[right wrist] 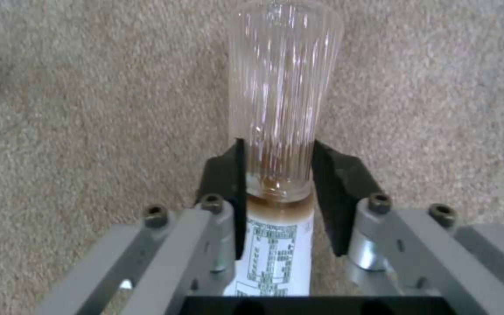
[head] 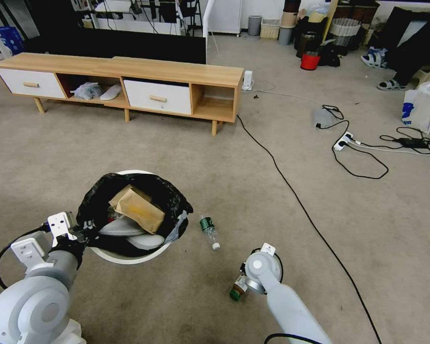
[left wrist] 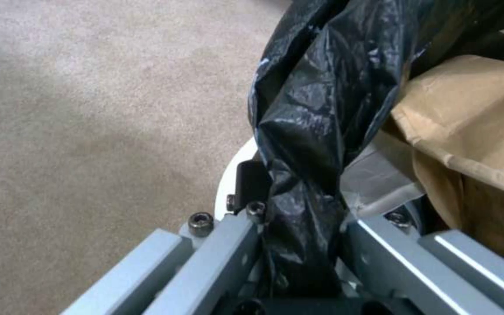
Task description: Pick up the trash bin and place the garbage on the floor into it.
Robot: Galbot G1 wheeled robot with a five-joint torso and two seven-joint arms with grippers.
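1. Right wrist view: the right gripper (right wrist: 275, 175) straddles a small ribbed clear bottle (right wrist: 284, 87), one black pad (right wrist: 229, 175) on each side of its lower body above a white printed label. The pads look pressed to the glass, pinching it, though contact on the far pad is hard to confirm.
2. Done well, this step probably calls for a firm squeeze low on the bottle before lifting, since the smooth ribbed wall could slip or roll on the beige short-pile carpet (head: 320, 296).
3. In the head view the right arm reaches down at near right, its wrist above the bottle's green cap (head: 235, 295).
4. The left gripper (left wrist: 302, 227), at near left, is clamped on the crinkled black liner (left wrist: 316, 122) at the rim of the round white plastic trash bin (head: 129, 255).
5. The bin already holds a tan paper bag; a green-labelled clear bottle (head: 209, 231) lies on the carpet just right of it.
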